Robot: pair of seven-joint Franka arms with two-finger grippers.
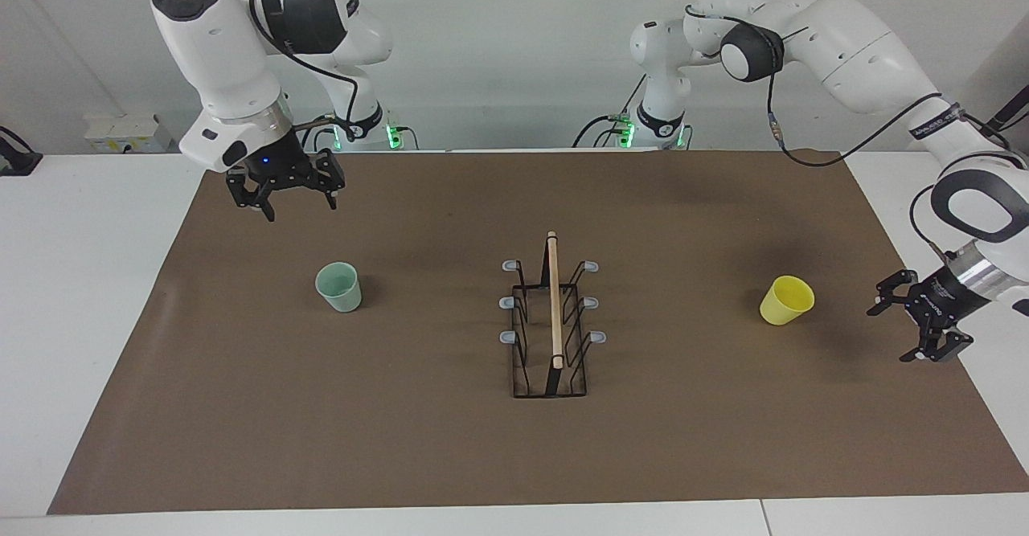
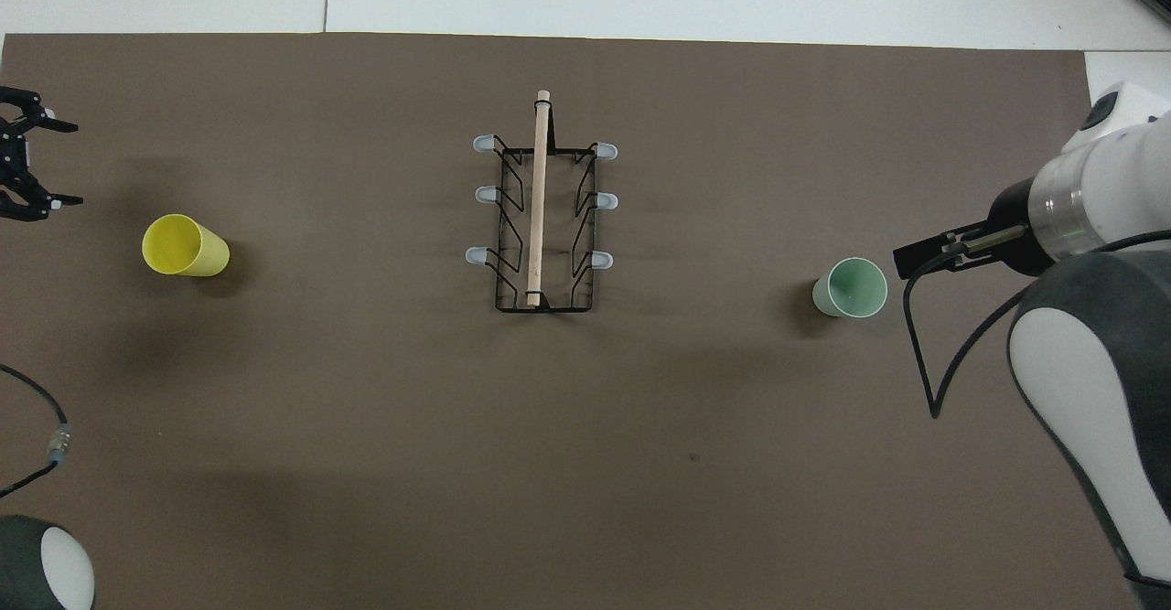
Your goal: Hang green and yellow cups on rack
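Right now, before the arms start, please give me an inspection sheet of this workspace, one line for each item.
Surface: brown mat on a white table.
Job's things: green cup and yellow cup upright on the mat; rack between them, prongs bare.
Clutter: nothing seen.
Claws: left claw open, low beside the yellow cup; right claw open, raised near the green cup.
Cables: black cables along both arms.
Surroundings: white wall, socket box.

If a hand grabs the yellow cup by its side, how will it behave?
The yellow cup stands upright on its narrow base with its wide mouth up, so a sideways nudge would probably tip it. It looks like thin plain plastic, likely light and a bit slippery. Tipped over, its tapered wall would probably roll in a curve.
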